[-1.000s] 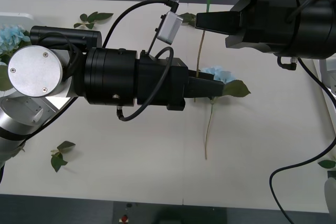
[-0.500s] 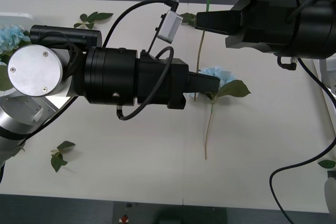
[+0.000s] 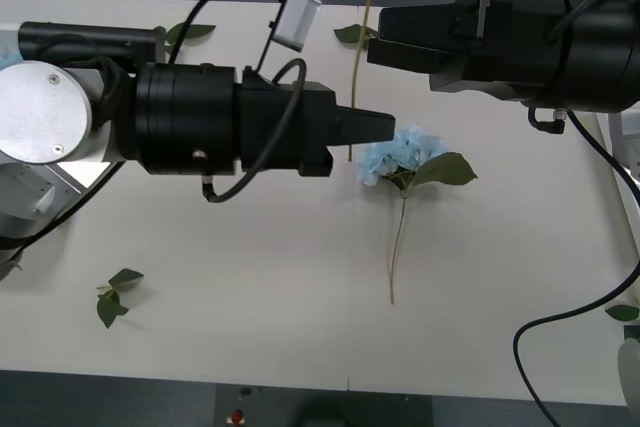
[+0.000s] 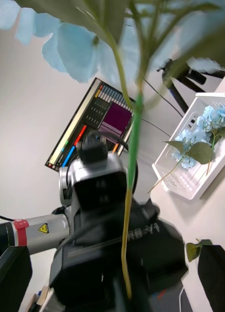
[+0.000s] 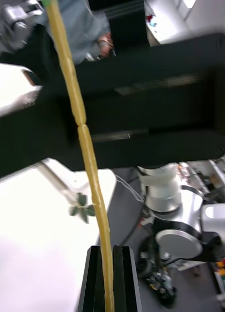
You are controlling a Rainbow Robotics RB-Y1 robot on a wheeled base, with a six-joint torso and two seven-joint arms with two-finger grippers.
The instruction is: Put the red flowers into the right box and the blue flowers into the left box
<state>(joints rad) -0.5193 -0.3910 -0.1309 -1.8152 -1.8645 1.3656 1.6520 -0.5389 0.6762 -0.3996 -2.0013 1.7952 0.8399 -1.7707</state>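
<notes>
Mid-frame, the left pincer [image 3: 385, 127] pinches the thin green-yellow stem [image 5: 88, 156] of a pale blue hydrangea; the right pincer is wide open. Another blue cluster [image 3: 400, 159] lies on the white tabletop [image 3: 300, 277]. Next, likely carrying it to the white ribbed tray [image 4: 190, 165].

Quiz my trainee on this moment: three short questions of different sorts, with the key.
1. True or false: the left gripper is shut on a flower stem.
2. What lies on the table just past the left gripper's tip? A) a red rose B) a blue flower C) a box
3. Fill in: the left box, seen from the right wrist, holds ___ flowers.

Key: 1 true; 2 B; 3 blue. The right gripper is open beside the raised stem.
</notes>
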